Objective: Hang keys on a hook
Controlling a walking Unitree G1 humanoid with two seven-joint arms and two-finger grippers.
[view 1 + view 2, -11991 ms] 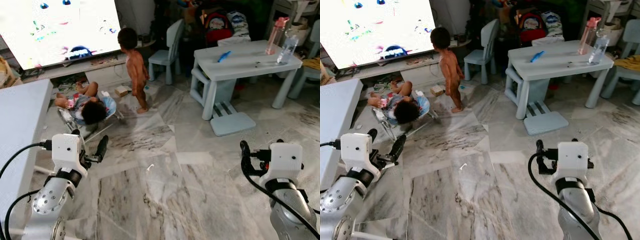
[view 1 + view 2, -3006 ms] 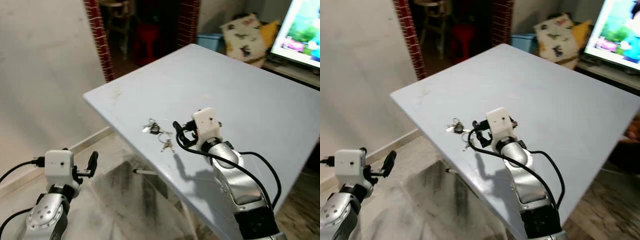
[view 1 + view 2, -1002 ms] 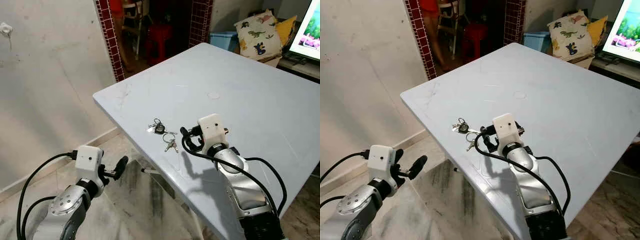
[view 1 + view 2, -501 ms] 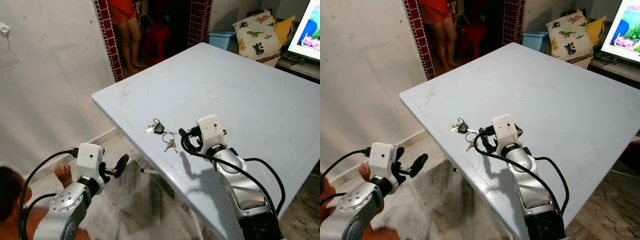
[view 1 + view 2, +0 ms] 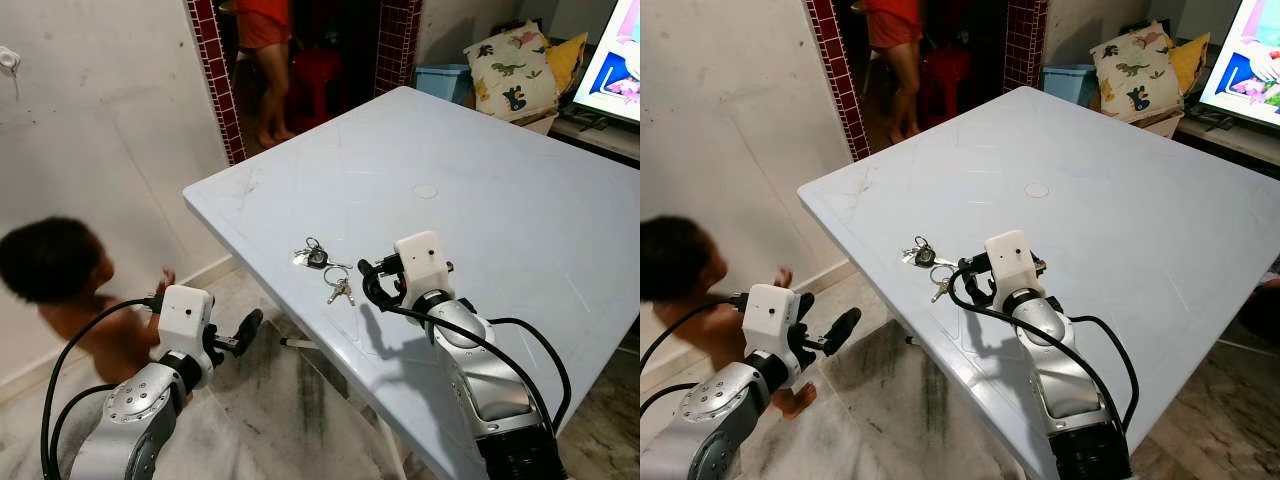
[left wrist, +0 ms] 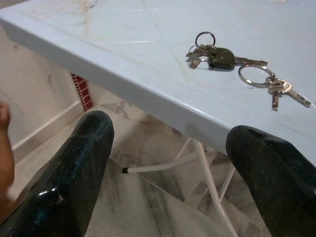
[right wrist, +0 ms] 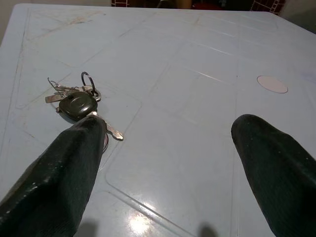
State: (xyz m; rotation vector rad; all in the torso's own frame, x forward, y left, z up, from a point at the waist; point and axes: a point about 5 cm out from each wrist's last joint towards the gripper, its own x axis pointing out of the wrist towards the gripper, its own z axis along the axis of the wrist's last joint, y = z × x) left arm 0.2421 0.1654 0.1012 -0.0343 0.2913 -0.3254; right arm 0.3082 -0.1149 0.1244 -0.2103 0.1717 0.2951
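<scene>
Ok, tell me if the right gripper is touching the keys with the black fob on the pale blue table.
Cannot tell. In the right wrist view one finger overlaps the keys with the black fob; contact is hidden. The left eye view shows the right gripper close beside them.

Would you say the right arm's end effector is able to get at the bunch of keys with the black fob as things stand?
Probably yes. The right end effector is open above the pale blue table, right beside the bunch of keys with the black fob, and nothing stands between them.
</scene>
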